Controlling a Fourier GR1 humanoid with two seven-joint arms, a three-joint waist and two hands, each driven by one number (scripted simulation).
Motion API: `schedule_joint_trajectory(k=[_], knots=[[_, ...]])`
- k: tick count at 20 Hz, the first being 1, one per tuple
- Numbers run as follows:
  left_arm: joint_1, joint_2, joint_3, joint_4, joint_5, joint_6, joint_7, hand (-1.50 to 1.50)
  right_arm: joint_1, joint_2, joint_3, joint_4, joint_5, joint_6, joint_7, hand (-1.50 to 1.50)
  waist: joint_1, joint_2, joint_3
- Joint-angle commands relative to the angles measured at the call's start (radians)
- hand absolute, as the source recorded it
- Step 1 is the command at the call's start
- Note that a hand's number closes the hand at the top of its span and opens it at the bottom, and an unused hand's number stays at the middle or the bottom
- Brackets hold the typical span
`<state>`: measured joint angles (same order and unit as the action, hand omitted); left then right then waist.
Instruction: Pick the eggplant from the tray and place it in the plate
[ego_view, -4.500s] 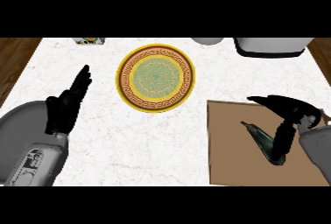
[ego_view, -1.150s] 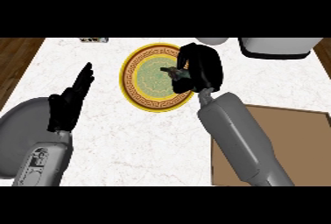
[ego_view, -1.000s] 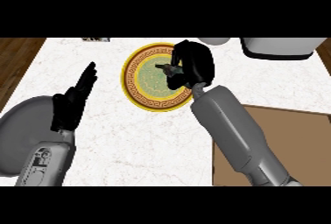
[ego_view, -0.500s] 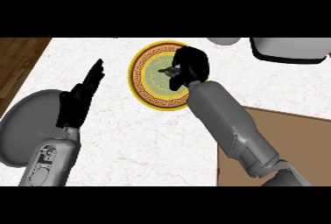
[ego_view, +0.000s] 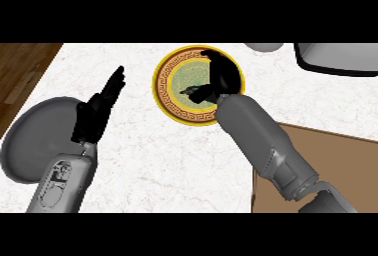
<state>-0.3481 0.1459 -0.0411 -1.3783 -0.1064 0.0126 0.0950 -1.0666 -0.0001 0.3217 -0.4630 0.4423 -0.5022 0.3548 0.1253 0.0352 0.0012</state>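
The round plate (ego_view: 171, 98), with a yellow patterned rim and a green middle, lies at the counter's far centre. My right hand (ego_view: 226, 75) hangs over the plate's right half, its fingers opening. A dark stub of the eggplant (ego_view: 190, 91) sticks out to the left from under the hand, above the plate's middle; the rest of it is hidden in the hand. The brown tray (ego_view: 336, 150) lies at the right with nothing showing on its visible part. My left hand (ego_view: 98, 107) rests open at the left, fingers straight and pointing away.
A grey pot (ego_view: 339, 59) and a smaller grey object (ego_view: 264, 46) stand at the counter's far right. The wooden floor (ego_view: 22, 65) shows beyond the counter's left edge. White marble counter (ego_view: 162, 160) lies between my two forearms.
My right hand has carried the eggplant from the tray to above the plate. Over the last second it has stayed there, shifting slightly. The left hand has not moved.
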Motion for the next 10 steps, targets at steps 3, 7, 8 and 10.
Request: schedule_joint_trajectory(k=[3,7,8,10], knots=[[0.029,0.009,0.006,0.012,0.000,-0.009,-0.039,0.00,0.000,0.000,-0.083,-0.056,-0.180,-0.144,-0.139,-1.50,-0.001,-0.002,0.001],[0.027,0.052,0.054,-0.006,0.019,-0.019,-0.020,0.00,0.056,0.000,-0.113,-0.115,-0.279,-0.247,-0.215,-1.50,-0.054,-0.021,0.000],[0.037,0.015,0.023,-0.048,0.004,0.011,0.029,0.00,0.060,0.000,-0.180,-0.086,-0.290,-0.253,-0.271,-1.50,-0.061,-0.020,0.001],[0.094,0.027,0.045,0.016,-0.010,0.020,-0.071,0.00,0.115,0.000,-0.201,-0.104,-0.291,-0.273,-0.330,-1.50,-0.099,-0.025,-0.001]])
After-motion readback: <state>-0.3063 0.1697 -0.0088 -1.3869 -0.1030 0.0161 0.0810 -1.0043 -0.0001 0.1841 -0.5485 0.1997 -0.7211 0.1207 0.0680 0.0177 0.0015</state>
